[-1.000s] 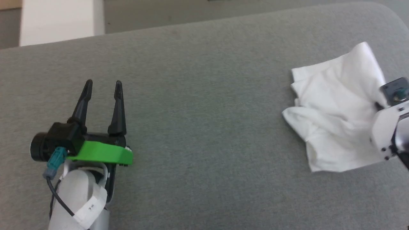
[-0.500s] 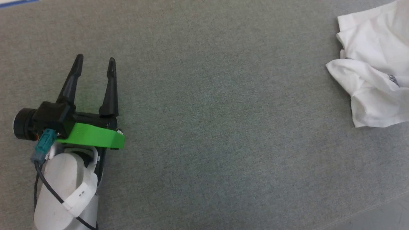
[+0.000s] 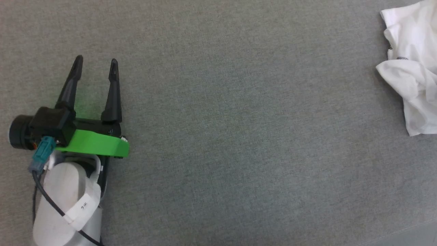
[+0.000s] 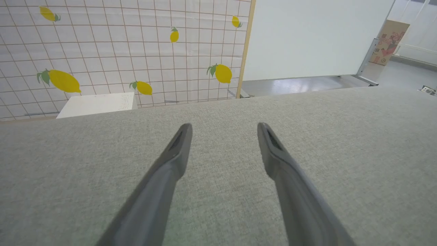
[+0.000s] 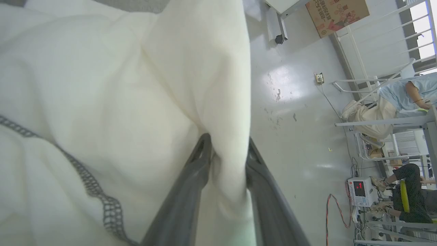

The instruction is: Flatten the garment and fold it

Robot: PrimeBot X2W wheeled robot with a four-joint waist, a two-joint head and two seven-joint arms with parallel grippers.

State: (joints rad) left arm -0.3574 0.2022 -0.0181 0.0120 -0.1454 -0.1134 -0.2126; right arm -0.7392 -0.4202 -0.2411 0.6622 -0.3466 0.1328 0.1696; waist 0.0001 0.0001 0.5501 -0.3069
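Right wrist view: right gripper [image 5: 228,140] opens around a fold of the crumpled garment [image 5: 119,85], far right on the grey surface [image 3: 239,136]. Left gripper [image 3: 95,60] hovers, fingers apart. Flattening looks barely begun; next needs spreading.

Tabletop [image 3: 239,136]: covered in grey woven fabric.
Wall covering [image 4: 119,51]: white grid printed with yellow lemons, seen upper left.
White box [image 4: 99,104]: set below it, beyond the tabletop's far edge.
White panel [image 4: 314,37]: seen upper right.
Cardboard box [image 5: 336,15]: seen at top, above the glossy floor [image 5: 297,102].
Device with red display [image 5: 358,189]: placed lower right, beside a red cable [image 5: 336,212].
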